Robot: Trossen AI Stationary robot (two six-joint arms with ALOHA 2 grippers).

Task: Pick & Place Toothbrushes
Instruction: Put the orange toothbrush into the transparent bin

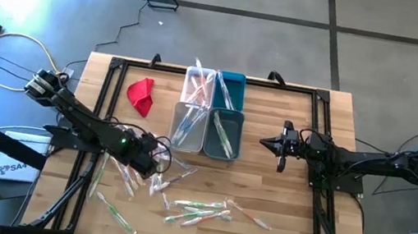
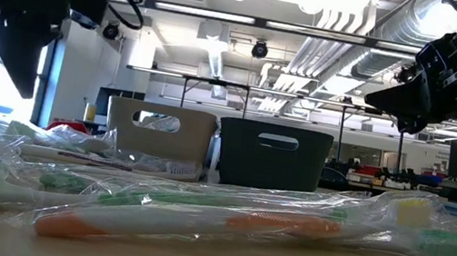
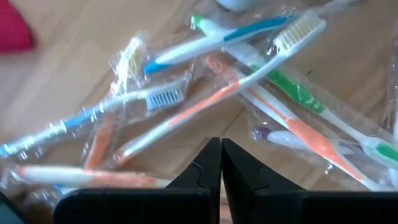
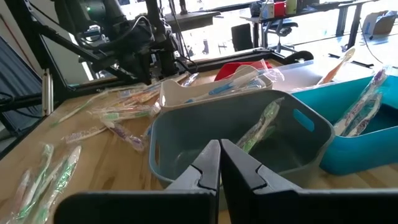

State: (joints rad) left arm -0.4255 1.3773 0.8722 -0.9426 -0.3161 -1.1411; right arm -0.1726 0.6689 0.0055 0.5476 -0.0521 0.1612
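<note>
The left gripper (image 1: 159, 162) is held low over the scattered toothbrushes (image 1: 203, 210) on the table (image 1: 292, 229), fingers pressed together, nothing gripped. The right gripper (image 1: 269, 143) is extended level beside the bins (image 1: 223, 132), likewise closed and empty.

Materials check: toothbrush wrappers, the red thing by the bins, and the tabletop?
Clear toothbrush wrappers: thin glossy plastic film, judging by crinkles and glare. Red item beside the bins: looks like soft matte cloth, crumpled with folds; can't be sure. Tabletop: light wood planks, visible grain and seams, dull satin finish.
</note>
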